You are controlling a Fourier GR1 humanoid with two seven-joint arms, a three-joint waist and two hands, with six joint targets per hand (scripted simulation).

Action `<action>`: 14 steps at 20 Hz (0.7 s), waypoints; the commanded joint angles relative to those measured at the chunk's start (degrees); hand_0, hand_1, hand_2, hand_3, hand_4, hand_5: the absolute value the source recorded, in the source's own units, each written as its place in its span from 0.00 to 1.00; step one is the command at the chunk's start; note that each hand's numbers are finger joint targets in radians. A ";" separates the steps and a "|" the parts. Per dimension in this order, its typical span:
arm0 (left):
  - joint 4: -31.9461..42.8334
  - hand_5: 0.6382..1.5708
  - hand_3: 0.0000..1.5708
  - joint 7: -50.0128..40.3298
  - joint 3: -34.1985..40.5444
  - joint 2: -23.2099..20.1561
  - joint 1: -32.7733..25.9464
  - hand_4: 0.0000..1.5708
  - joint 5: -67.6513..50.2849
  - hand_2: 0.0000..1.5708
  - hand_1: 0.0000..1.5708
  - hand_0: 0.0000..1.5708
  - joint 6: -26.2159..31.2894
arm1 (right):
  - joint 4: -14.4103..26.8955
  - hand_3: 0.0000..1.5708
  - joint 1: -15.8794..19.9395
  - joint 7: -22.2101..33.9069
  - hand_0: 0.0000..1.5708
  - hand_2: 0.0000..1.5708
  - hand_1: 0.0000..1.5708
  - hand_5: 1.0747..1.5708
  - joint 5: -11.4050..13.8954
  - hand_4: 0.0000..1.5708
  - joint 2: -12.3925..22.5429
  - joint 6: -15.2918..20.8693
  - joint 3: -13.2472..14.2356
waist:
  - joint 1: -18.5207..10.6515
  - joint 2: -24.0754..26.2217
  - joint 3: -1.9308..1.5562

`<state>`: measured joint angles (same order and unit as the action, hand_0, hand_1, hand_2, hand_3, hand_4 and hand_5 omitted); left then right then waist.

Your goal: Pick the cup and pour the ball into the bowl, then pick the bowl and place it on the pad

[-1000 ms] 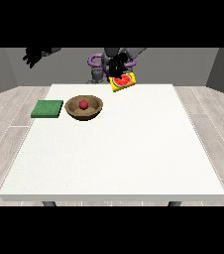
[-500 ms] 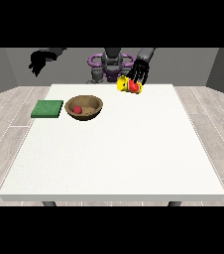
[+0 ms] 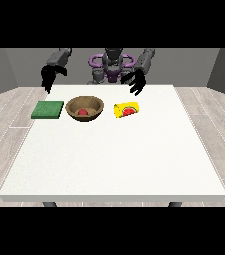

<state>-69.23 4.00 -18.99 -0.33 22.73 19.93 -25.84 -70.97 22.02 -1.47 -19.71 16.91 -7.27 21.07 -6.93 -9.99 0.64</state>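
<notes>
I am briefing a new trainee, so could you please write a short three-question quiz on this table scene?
1. True or false: the red ball lies inside the brown bowl.
2. What lies on its side to the view's right of the bowl?
A. the green pad
B. the yellow cup
C. a spoon
3. Fill in: the bowl stands beside the pad, not ___ it.

Key: 1 true; 2 B; 3 on.

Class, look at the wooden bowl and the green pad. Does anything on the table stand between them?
Nothing visible does. The bowl, with the red ball inside, sits just beside the green pad, and only bare table separates them. The yellow cup lies on the bowl's far side.
</notes>
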 commanded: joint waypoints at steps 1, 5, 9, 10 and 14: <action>-4.58 0.87 0.00 12.31 -1.84 0.31 -7.14 0.58 -11.91 0.00 0.00 0.00 3.71 | -0.34 0.00 -0.39 -3.24 0.00 0.00 0.00 0.99 2.41 0.33 -3.76 4.59 -0.91 | -2.51 -2.90 -0.45; -5.73 0.87 0.00 15.34 2.40 -1.39 -8.86 0.57 -14.94 0.00 0.00 0.00 11.87 | 4.52 0.00 -3.16 -7.91 0.00 0.00 0.00 0.99 3.67 0.31 -4.60 3.52 -1.18 | -3.10 -1.55 -0.64; -4.57 0.86 0.00 17.21 3.84 -2.14 -9.39 0.59 -14.24 0.00 0.00 0.00 13.37 | 12.69 0.00 1.35 -12.60 0.00 0.00 0.00 1.00 5.36 0.32 -5.52 4.72 -2.37 | -2.19 -1.94 -0.65; -6.76 0.86 0.00 15.84 3.91 -2.80 -9.54 0.59 -14.04 0.00 0.00 0.00 13.97 | 16.23 0.00 2.24 -14.30 0.00 0.00 0.00 1.00 5.06 0.30 -4.76 4.22 -1.37 | -3.06 -1.93 -0.66; -10.60 0.85 0.00 10.79 4.36 -2.12 -6.86 0.60 -12.96 0.00 0.00 0.00 14.11 | 24.41 0.00 5.79 -17.70 0.00 0.00 0.00 1.00 4.93 0.27 -2.81 2.41 -0.56 | -2.98 -2.24 -0.68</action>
<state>-76.70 17.27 -15.19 -2.42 15.01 6.69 -12.62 -53.77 25.51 -15.42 -14.92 13.31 -3.91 19.89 -9.72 -12.04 0.00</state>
